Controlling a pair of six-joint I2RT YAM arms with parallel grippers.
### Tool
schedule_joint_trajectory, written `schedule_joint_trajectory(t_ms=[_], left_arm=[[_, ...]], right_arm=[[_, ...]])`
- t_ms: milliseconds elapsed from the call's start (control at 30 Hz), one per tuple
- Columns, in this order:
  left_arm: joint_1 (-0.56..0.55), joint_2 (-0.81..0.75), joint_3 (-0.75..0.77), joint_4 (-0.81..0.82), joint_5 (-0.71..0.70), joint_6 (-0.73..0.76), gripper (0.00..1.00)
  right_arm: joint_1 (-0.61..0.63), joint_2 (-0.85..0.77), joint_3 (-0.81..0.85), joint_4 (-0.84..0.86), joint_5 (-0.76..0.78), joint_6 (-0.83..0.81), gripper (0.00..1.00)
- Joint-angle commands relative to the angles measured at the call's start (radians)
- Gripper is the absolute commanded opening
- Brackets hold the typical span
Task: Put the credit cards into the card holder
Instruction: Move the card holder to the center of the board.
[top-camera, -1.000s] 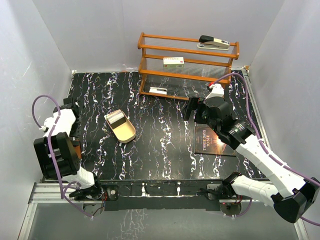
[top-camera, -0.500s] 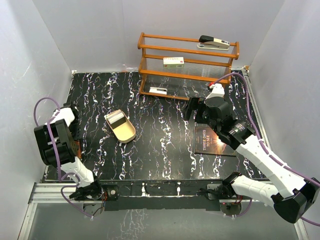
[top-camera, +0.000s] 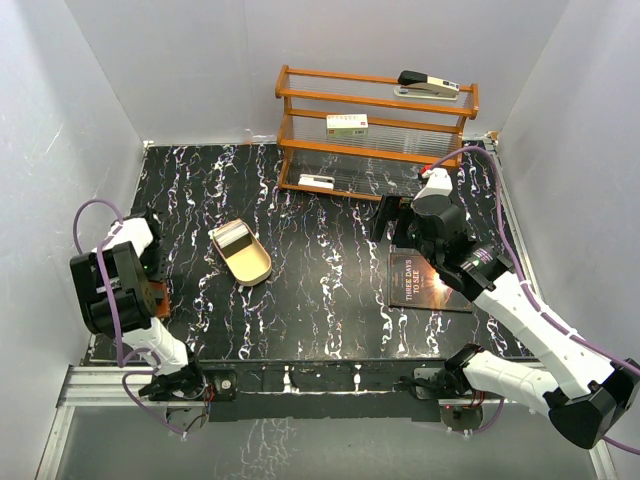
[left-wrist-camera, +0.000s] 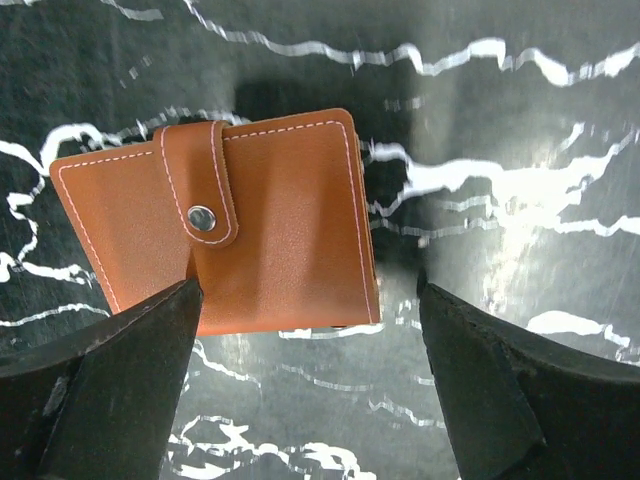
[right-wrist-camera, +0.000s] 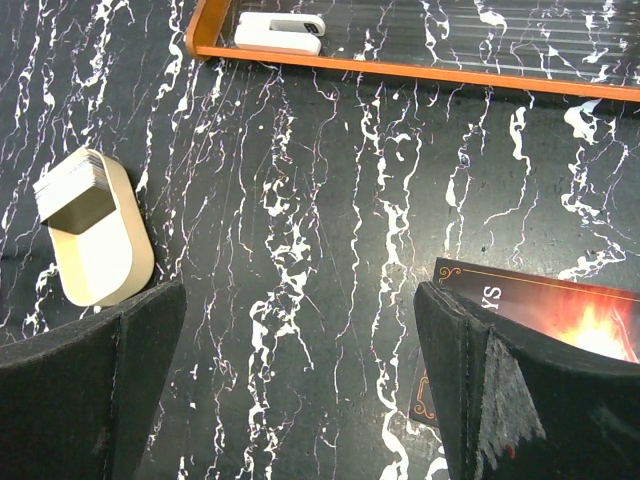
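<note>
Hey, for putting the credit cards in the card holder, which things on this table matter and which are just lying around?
For the job: card holder, snapped shut; stack of cards in the tan tray.
Lying about: dark booklet, wooden rack, stapler, white box, small white object on the rack's bottom shelf.

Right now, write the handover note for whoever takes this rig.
Left gripper: jaws open above the card holder, holding nothing.
Right gripper: jaws open over the table, holding nothing.
Card holder: flat near the table's left edge, closed, strap snapped.
Credit cards: apparently the stack standing in the tan tray.
Done: nothing visible.
Left: open the holder, fetch the cards, slot them in.
</note>
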Motion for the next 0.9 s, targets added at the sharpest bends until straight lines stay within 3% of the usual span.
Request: schedule_joint_trajectory(t_ms=[0,200,333,533,700,867], left_arm=[[-0.070,-0.011,-0.025,-0.021,0.164,-0.023,0.88],[-0.198,-0.052,0.008,-0.072,0.188,-0.068,0.88],[-0.222,-0.109,-0.007,-0.097,0.193,-0.081,0.88],[-0.215,-0.177,0.011,-0.159,0.032,-0.072,0.85],[-0.164,-0.156,0.036,-0.172,-0.048,0.015,0.82],[-0.106,-0.088,0.033,-0.042,0.004,0.205,0.82]], right_arm=[[-0.004,-0.019,0.009,0.035,0.014,-0.008,0.98],[-0.004,-0.020,0.012,0.033,0.018,-0.008,0.98],[-0.004,-0.021,0.012,0.034,0.008,-0.005,0.98],[-0.004,-0.021,0.005,0.040,-0.020,0.002,0.98],[-0.004,-0.008,0.028,0.028,-0.028,-0.006,0.98],[-0.004,-0.008,0.042,0.026,-0.025,-0.022,0.98]])
